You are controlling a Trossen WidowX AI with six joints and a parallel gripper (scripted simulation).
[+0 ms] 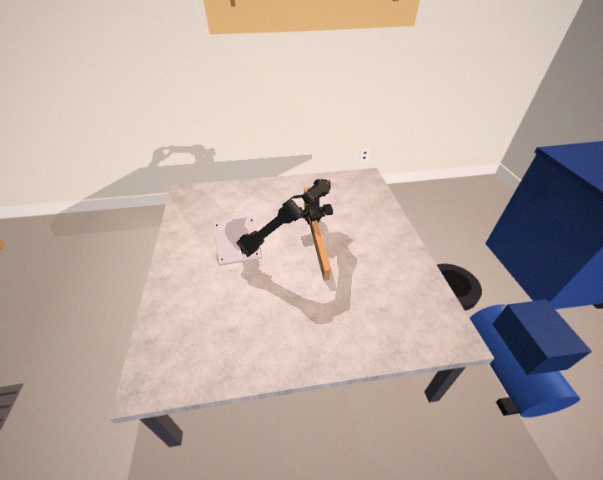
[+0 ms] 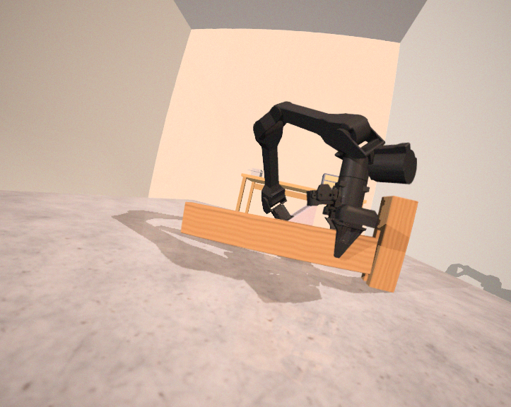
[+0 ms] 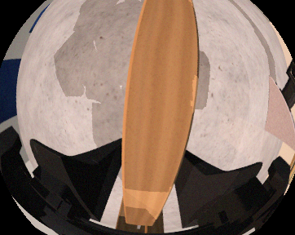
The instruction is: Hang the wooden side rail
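The wooden side rail [image 1: 319,247] [image 2: 255,234] [image 3: 162,82] runs out from the headboard post [image 2: 394,245]. Its near end meets the post's inner face, slightly above the table in the exterior view. Its far end appears to be down on the table. The post stands upright; in the top view the arm covers most of it. The hooks, pins and slot are hidden. My gripper [image 2: 338,247] [image 3: 148,145] points down over the rail close to the post. It is open, with one finger on each side of the rail; table shows in narrow gaps low in the wrist view.
The arm's base stands on a pale pink plate [image 1: 228,248] on the marbled table [image 1: 270,351], left of the rail in the top view. The arm arches over from there to the post. A blue cabinet [image 1: 539,227] and a blue cylinder machine [image 1: 545,392] stand on the floor to the right.
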